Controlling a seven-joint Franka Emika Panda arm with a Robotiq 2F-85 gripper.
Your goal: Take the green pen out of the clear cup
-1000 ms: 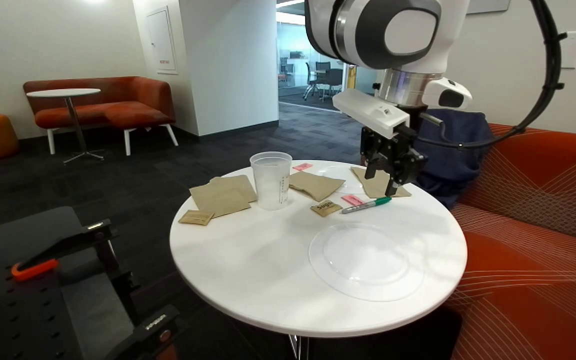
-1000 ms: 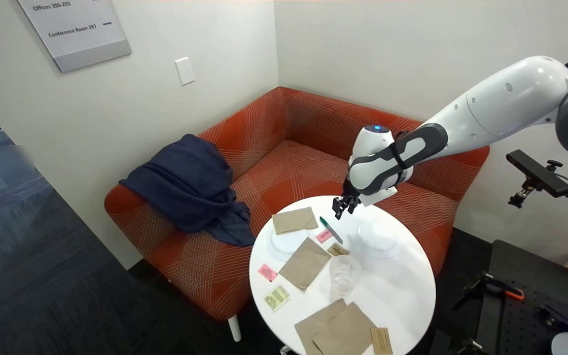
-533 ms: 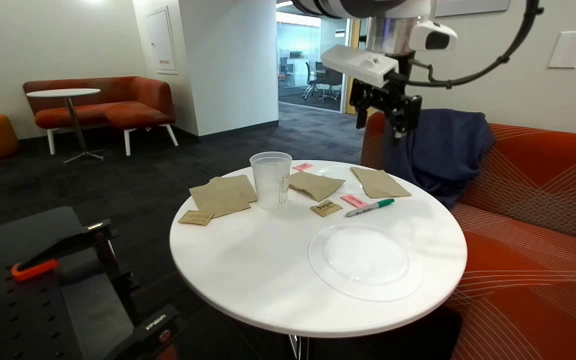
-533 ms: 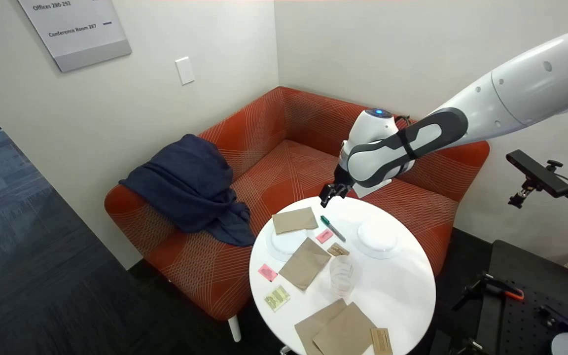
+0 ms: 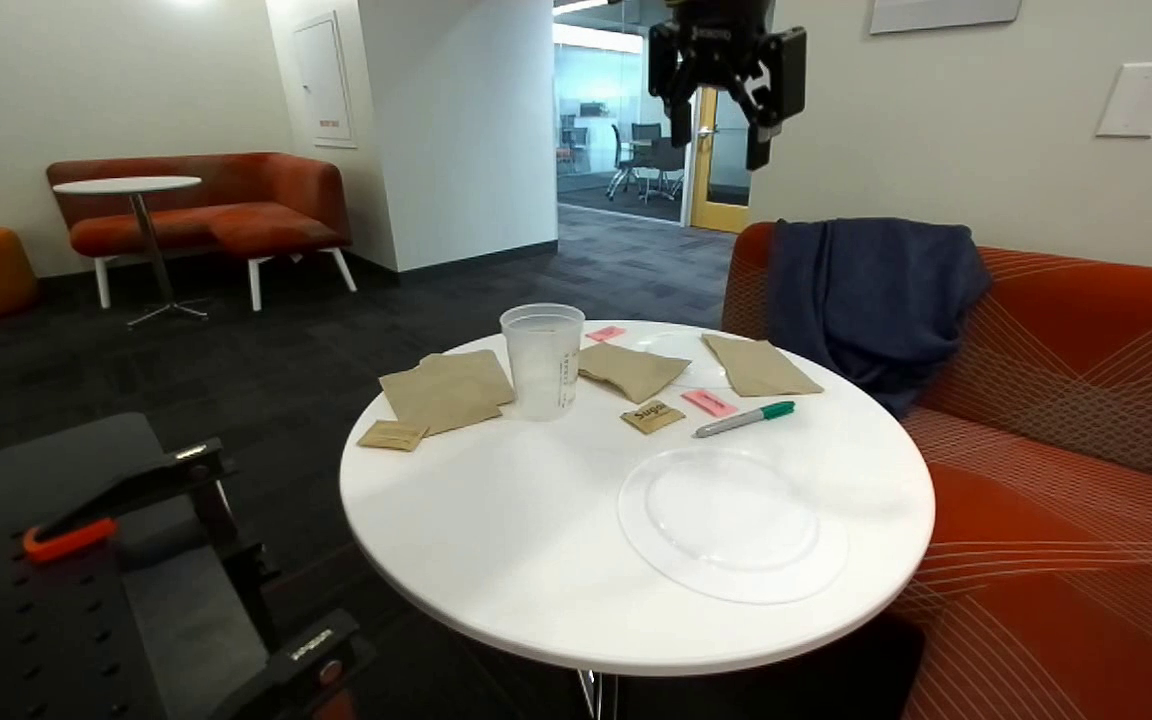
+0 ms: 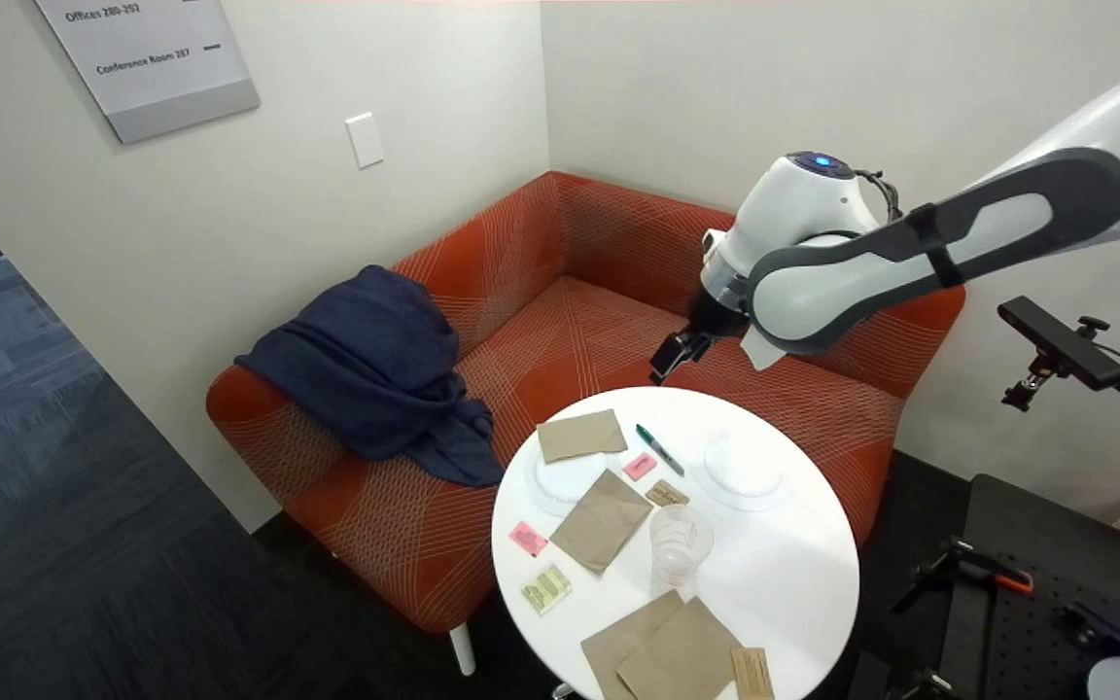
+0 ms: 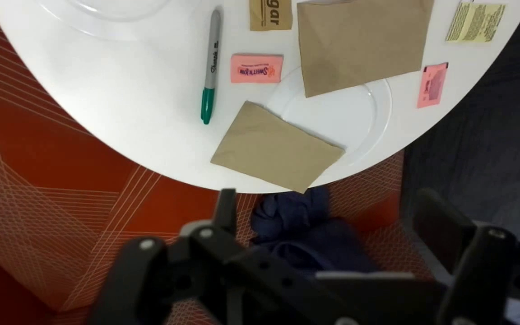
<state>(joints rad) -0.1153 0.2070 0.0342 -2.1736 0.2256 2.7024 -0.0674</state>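
The green pen has a grey barrel and a green cap. It lies flat on the table, outside the clear cup, in both exterior views [image 5: 744,419] [image 6: 660,449] and at the upper middle of the wrist view [image 7: 212,63]. The clear cup [image 5: 543,365] stands upright and looks empty; it also shows in an exterior view [image 6: 681,544] but is out of the wrist view. My gripper [image 5: 719,138] is high above the table, apart from the pen, with nothing between its fingers. It is near the table's sofa-side edge in an exterior view [image 6: 667,365]. The fingers are wide apart in the wrist view [image 7: 327,203].
A clear round plate [image 5: 731,510] lies near the pen. Brown napkins [image 5: 761,366], a sugar packet [image 5: 653,416] and a pink packet [image 5: 709,402] lie around the pen on the round white table [image 5: 496,560]. A red sofa [image 6: 599,321] with a dark blue cloth [image 6: 375,365] stands beside it.
My open gripper has risen from just above the pen's cap to high over the table and drawn away from it. The pen has rolled slightly on the table.
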